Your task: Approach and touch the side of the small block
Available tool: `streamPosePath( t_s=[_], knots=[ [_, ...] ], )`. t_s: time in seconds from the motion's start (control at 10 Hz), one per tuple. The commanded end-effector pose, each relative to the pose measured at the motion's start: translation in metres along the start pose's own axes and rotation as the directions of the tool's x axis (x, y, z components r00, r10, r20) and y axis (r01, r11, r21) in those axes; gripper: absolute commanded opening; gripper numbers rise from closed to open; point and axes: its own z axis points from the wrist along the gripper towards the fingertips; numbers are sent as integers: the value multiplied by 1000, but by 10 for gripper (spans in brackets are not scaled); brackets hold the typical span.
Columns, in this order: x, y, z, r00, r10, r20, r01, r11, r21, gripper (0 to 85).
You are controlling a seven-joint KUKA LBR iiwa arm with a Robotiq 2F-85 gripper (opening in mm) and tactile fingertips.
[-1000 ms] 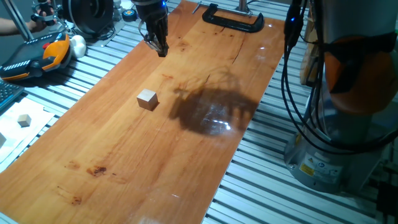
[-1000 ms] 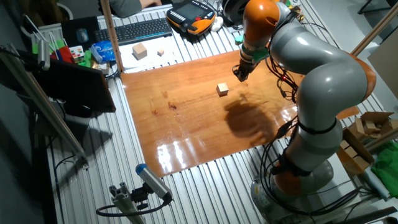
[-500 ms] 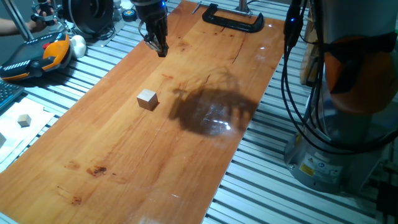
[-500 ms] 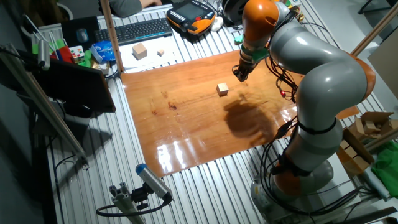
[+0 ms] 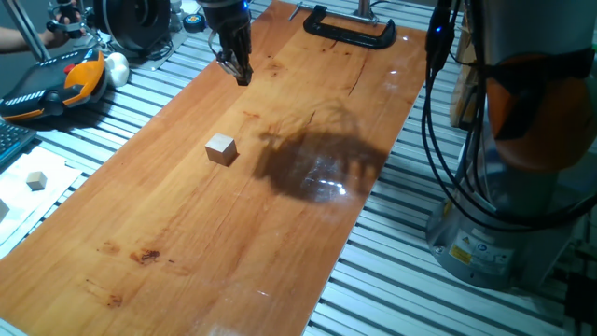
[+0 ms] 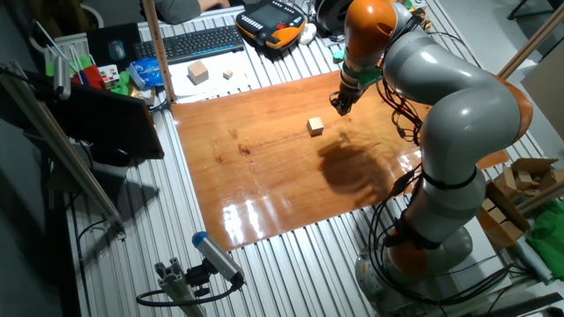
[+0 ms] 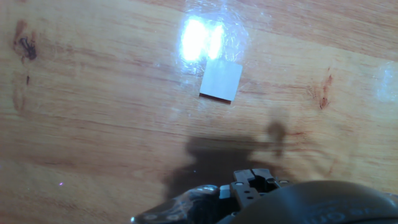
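The gripper point(image 5: 241, 72) hangs above the wooden board point(image 5: 187, 215), fingers pinched together with nothing between them and touching nothing. The small block point(image 5: 221, 148) sits well apart from the tip, out on open board. In the hand view the small block point(image 7: 221, 80) lies ahead of the fingers, beside a bright glare patch.

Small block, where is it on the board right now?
The small block sits alone on the wooden board, left of the arm's dark shadow in one fixed view, apart from the tool, which hangs near the board's far end.
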Motion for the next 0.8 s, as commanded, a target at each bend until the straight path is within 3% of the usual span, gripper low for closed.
streamPosePath(
  t_s=[0.0, 0.7],
  knots=[
    [0, 0, 0, 1000, -1, 0, 1, 1000, 0, 7],
    [0, -1, 0, 1000, -10, 7, 10, 1000, -20, 7]
  ],
)
